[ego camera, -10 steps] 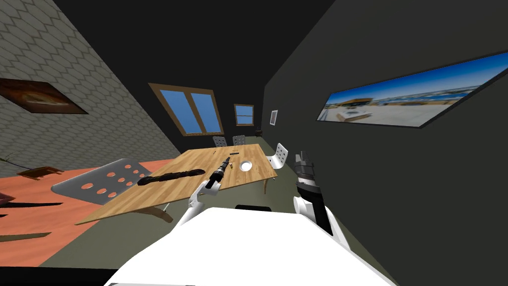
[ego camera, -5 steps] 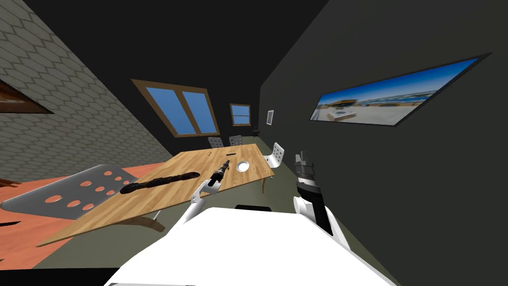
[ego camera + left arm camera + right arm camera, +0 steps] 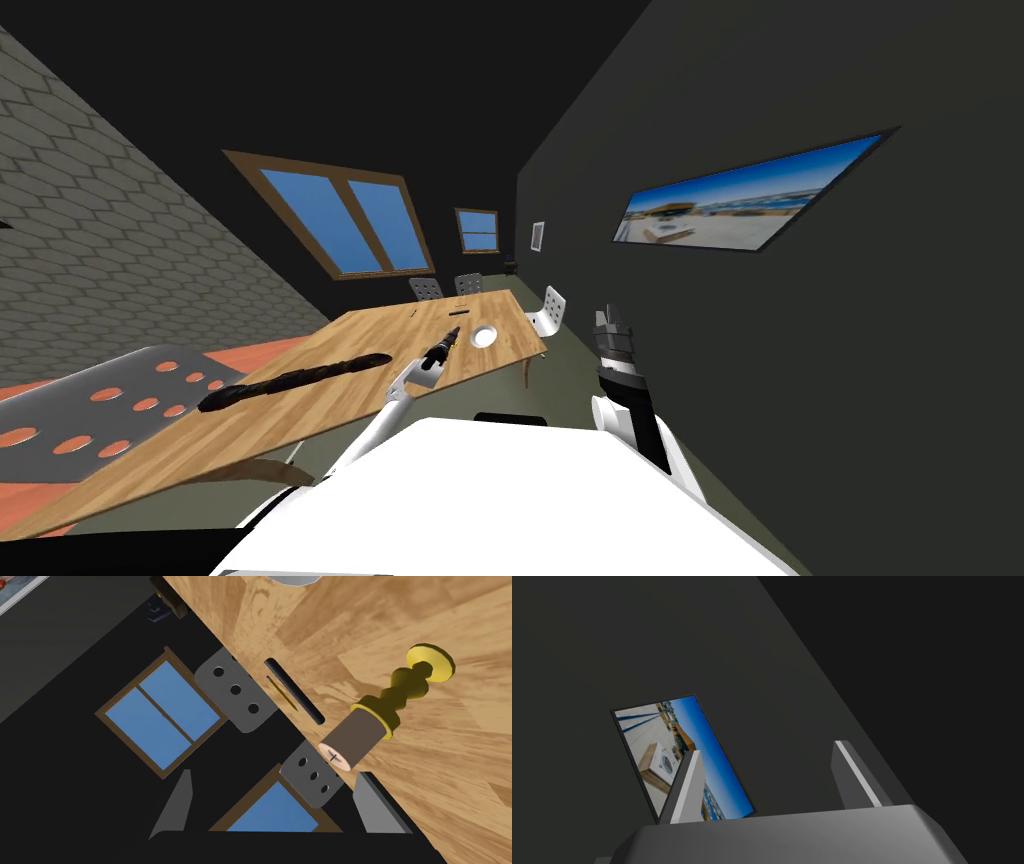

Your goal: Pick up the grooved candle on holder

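A short brown candle [image 3: 352, 741] with a pale top and a wick stands on a yellow turned holder [image 3: 412, 678] on the wooden table [image 3: 450, 766]. My left gripper [image 3: 272, 811] hangs open just short of it. The candle lies ahead of the fingers, closer to one fingertip [image 3: 375, 801], and touches neither. In the head view my left gripper [image 3: 450, 335] reaches out over the table [image 3: 330, 405]. My right gripper [image 3: 606, 318] is raised beside the dark wall, and its fingers [image 3: 687, 788] stand open and empty.
A white bowl [image 3: 484, 335] sits just beyond the left gripper. A long dark object [image 3: 290, 378] lies mid-table. A slim black stick [image 3: 292, 691] and a pencil [image 3: 281, 693] lie near the far edge. A grey perforated chair [image 3: 90, 410] stands at the left, a white one [image 3: 545, 312] at the right.
My head camera has swung and moved closer, so the table and the grey chair slid toward the lower left. Only my right arm keeps its pose relative to my chest.
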Controlling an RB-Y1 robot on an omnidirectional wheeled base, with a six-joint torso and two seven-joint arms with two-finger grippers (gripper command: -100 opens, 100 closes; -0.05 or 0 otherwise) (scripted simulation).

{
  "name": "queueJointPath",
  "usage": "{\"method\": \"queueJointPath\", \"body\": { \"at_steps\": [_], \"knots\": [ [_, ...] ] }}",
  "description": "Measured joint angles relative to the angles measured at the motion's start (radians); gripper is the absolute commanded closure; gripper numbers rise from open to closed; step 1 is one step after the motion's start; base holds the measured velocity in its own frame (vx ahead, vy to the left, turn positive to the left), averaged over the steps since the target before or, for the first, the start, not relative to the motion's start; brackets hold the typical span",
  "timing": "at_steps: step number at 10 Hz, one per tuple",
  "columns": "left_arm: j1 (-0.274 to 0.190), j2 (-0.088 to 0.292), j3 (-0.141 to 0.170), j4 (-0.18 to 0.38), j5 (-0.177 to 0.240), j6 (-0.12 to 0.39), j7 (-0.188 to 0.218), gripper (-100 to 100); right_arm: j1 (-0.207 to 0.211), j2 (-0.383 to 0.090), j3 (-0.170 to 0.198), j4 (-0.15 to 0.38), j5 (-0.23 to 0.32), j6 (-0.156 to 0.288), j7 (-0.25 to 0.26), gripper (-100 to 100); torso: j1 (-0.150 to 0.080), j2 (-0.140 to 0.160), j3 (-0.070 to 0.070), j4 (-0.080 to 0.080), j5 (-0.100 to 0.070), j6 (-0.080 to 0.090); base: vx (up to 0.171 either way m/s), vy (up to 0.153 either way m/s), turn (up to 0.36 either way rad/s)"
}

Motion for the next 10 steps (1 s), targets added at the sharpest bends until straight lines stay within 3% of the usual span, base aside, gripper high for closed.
{"method": "queueJointPath", "body": {
  "at_steps": [2, 5, 10],
  "knots": [
    [-0.032, 0.021, -0.002, 0.075, -0.008, 0.031, 0.001, -100, 0.000, 0.000, 0.000, 0.000, 0.000, 0.000, 0.000, 0, 0.000, 0.000, 0.000, 0.000, 0.000, 0.000, 0.008, -0.025, -0.096],
    [-0.054, 0.041, -0.008, 0.131, -0.014, 0.091, 0.002, -100, 0.000, 0.000, 0.000, 0.000, 0.000, 0.000, 0.000, 0, 0.001, 0.000, 0.000, 0.000, 0.000, 0.000, 0.004, -0.016, -0.085],
    [-0.118, 0.096, -0.019, 0.273, -0.016, 0.165, 0.005, -100, 0.000, 0.000, 0.000, 0.000, 0.000, 0.000, 0.000, 0, 0.000, 0.000, 0.000, 0.000, 0.000, 0.000, 0.007, -0.021, -0.096]
  ]
}}
